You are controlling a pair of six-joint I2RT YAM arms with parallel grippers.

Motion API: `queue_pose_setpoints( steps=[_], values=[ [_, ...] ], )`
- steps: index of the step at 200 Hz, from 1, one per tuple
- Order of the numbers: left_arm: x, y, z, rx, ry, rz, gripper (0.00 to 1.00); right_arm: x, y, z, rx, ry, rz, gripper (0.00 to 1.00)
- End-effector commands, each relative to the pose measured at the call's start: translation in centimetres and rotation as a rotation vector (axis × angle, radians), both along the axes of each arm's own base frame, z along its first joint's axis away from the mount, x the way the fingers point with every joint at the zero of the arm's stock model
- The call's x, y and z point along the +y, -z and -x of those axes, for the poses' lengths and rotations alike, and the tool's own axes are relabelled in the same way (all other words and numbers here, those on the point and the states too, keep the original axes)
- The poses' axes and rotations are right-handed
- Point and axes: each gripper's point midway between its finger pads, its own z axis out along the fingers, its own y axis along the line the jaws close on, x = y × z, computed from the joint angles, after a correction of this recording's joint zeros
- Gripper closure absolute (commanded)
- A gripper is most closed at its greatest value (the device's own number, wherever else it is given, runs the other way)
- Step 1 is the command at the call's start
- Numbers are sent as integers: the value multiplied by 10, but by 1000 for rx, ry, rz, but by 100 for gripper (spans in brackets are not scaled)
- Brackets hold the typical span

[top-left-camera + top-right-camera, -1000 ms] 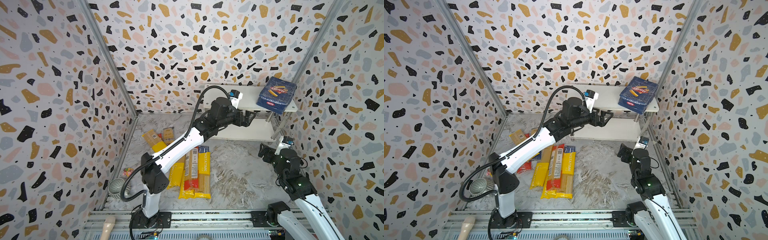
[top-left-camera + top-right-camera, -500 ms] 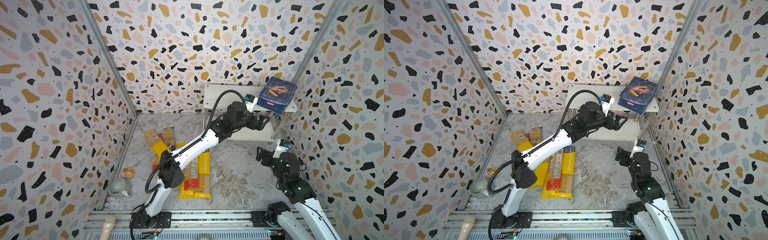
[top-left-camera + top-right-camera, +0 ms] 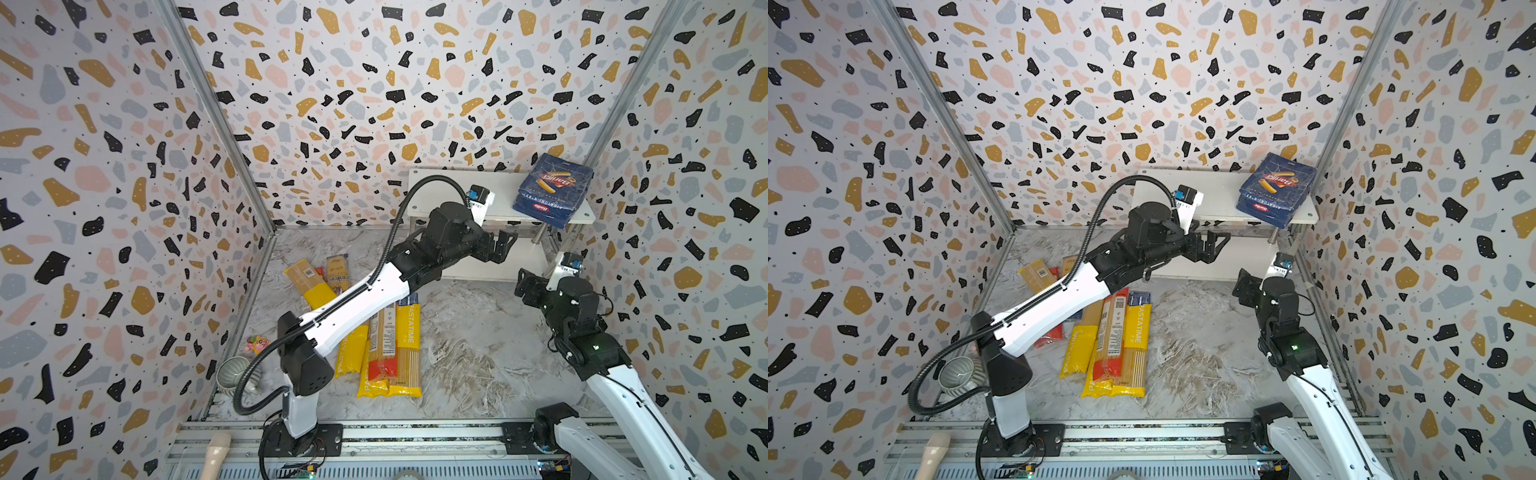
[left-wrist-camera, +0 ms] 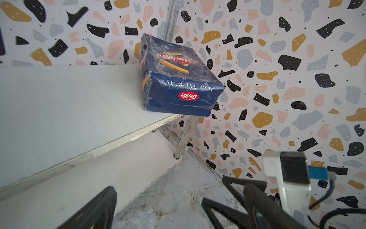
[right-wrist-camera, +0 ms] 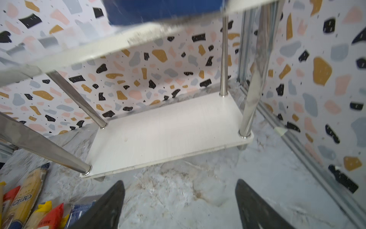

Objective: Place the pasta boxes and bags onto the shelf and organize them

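Note:
A wide dark blue Barilla pasta box [image 3: 552, 191] [image 3: 1275, 189] [image 4: 178, 79] lies on the right end of the shelf's top board [image 3: 449, 195] [image 3: 1217, 199] [image 4: 69, 99], with its corner hanging over the edge. Several long bags [image 3: 390, 345] [image 3: 1117, 345] [image 5: 29, 198] of spaghetti lie on the floor, partly under my left arm. My left gripper [image 3: 503, 247] [image 3: 1214, 245] [image 4: 178, 212] hangs open and empty before the shelf, left of the box. Low by the shelf's right front leg, my right gripper [image 3: 525, 282] [image 3: 1246, 286] [image 5: 182, 208] is open and empty, facing the bare lower board [image 5: 168, 134].
A ribbed metal cup [image 3: 232, 376] and a small pink toy [image 3: 255, 344] sit by the left wall. A beige handle [image 3: 216, 453] rests on the front rail. Chrome shelf legs [image 5: 251, 95] stand close to the right wall.
My left gripper reached right toward the box, then drew back left, still open. The right gripper rose a little toward the shelf and its jaws narrowed slightly.

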Motion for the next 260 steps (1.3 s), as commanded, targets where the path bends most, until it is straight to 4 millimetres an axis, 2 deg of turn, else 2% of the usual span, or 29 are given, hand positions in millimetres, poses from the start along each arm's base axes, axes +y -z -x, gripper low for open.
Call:
queue_pose_setpoints(
  steps=[1, 28, 45, 73, 101, 135, 195, 226, 260],
  values=[
    [37, -21, 2, -68, -87, -8, 0, 5, -64, -5, -143, 0, 57, 13],
    [76, -18, -2, -28, -141, 13, 0, 37, -102, -19, -188, -73, 83, 13],
    [102, -11, -3, -6, -175, 20, 0, 63, -117, -25, -212, -116, 97, 13],
    [145, -1, 0, 6, -229, 43, 0, 106, -130, -41, -230, -155, 153, 12],
    [181, 7, 6, 9, -271, 77, 0, 133, -140, -62, -253, -105, 249, 11],
    [207, 12, 14, 5, -294, 95, 0, 159, -156, -74, -325, -37, 355, 9],
    [227, 18, 22, 3, -313, 102, 0, 166, -174, -90, -390, 24, 388, 9],
    [227, 20, 20, 9, -315, 100, 0, 149, -170, -113, -355, 45, 357, 8],
    [226, 23, 16, 16, -322, 95, 0, 123, -155, -137, -315, 78, 330, 8]
  ],
)
